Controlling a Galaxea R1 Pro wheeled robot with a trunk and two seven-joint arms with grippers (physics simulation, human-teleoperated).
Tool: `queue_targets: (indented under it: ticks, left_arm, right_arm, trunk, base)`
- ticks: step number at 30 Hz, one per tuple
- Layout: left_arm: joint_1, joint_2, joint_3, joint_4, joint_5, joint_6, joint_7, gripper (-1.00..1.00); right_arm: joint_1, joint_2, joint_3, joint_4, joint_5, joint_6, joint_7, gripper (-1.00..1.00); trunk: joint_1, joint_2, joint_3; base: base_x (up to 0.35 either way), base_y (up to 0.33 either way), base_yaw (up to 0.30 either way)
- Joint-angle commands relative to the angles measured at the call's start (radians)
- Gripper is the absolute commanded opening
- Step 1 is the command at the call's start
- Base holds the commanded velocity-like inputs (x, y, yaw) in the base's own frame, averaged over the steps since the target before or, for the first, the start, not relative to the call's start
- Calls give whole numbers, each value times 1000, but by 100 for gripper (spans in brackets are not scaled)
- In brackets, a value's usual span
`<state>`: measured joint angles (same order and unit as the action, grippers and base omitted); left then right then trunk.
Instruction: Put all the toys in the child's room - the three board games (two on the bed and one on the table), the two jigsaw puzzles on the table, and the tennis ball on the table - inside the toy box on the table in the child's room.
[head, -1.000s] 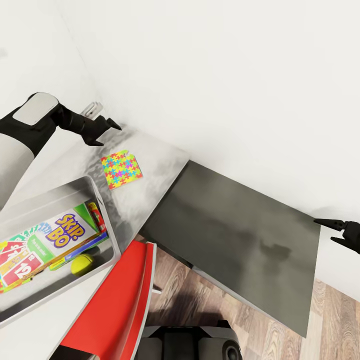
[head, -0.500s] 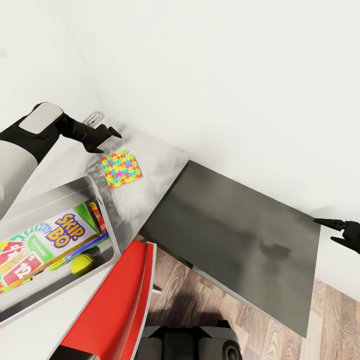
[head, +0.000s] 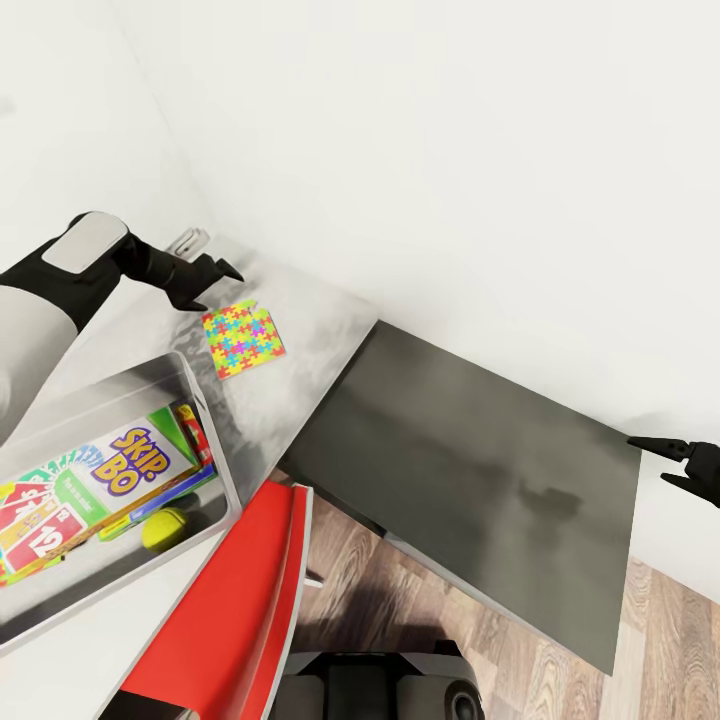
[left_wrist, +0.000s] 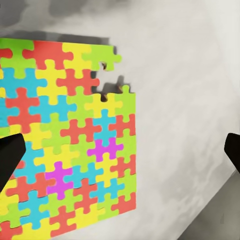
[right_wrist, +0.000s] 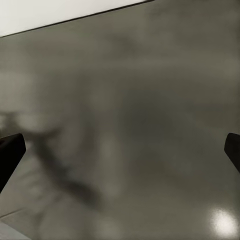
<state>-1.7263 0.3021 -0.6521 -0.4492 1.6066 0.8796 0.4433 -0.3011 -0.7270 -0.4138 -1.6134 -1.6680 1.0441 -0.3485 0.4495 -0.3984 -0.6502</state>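
Jigsaw puzzle lies flat near the table's far corner, beyond the toy box. Left gripper, spread wide and empty, hovers just above its far edge. Next: descend, straddle an edge, pinch the thin sheet.

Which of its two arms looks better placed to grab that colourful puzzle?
The left. Its gripper hovers open right beside the jigsaw puzzle on the table, while the right gripper hangs far off past the dark desk.

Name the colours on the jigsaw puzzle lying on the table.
Red, yellow, green, blue and magenta interlocking pieces on the jigsaw puzzle; left wrist view.
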Motion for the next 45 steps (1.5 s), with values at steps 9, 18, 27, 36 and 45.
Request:
queue_targets:
  ticks: [9,18,27,36,45]
  left_arm:
    - [1,12,-6,5,10,-4,6,100]
    - [1,22,-9,7,5,-68,1,100]
    - [-2,40,-11,7,-29,-136,-9,100]
    - [-3,54,-8,7,-72,-151,-28,100]
    - [2,60,-13,8,-83,-154,-33,100]
  right_arm:
    - [-1,0,0,-1,-10,3,-10,100]
    - [-2,0,0,-1,-10,3,-10,100]
    - [-2,0,-1,-1,-10,3,-10,100]
    - [-3,0,-2,0,-10,3,-10,100]
    - [-3,0,-2,0,-10,3,-10,100]
  trunk:
    - [1,-2,-1]
    - [1,-2,-4]
    - [1,-2,-15]
    - [1,-2,-29]
    - [1,-2,-43]
  base:
    - [0,0,0]
    - [0,0,0]
    - [0,0,0]
    - [0,0,0]
    - [0,0,0]
